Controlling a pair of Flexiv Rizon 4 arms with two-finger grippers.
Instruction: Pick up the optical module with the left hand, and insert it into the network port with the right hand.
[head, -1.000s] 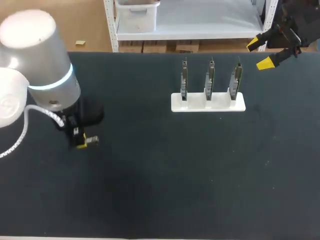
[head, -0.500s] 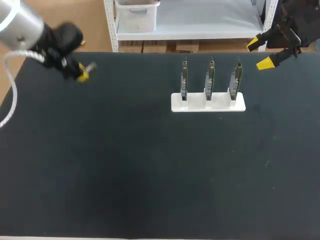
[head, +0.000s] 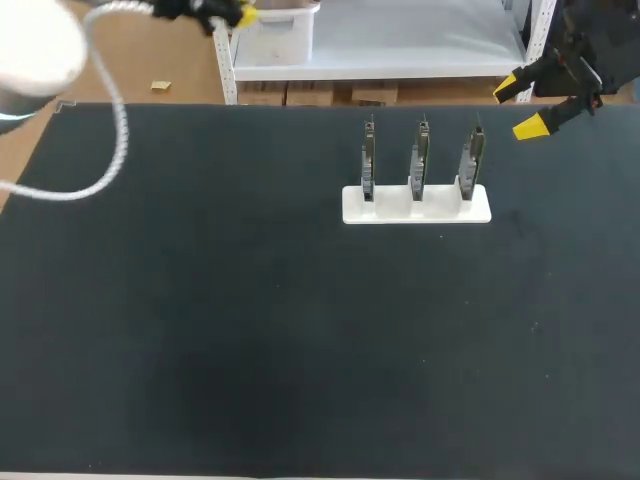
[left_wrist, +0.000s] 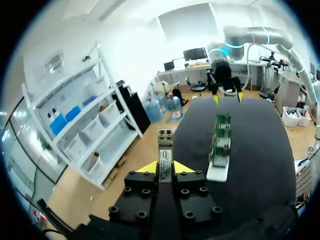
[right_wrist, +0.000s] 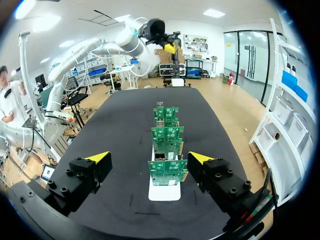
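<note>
Module stands upright between the left jaws, which are clamped on its lower half from both sides. Its metal end sticks out ahead of the yellow fingertips. In the head view the left arm comes in at the far left corner and its jaws are past the far edge of the dark surface, well apart from everything on it. The module is too small to make out there. A white cable hangs from that arm in a loop over the surface's left part.

Three green boards stand on edge in a row, side by side and apart from each other, slotted into a white holder that lies on the far right half of the surface. From the left wrist view this row lies ahead of the module and off to one side, not touching it.

The right jaws stand wide apart and hold nothing. They hang at the far right corner, near the rightmost board but clear of it. In the right wrist view the nearest board faces the camera between the two yellow fingertips, touching neither. The other boards line up behind it.
</note>
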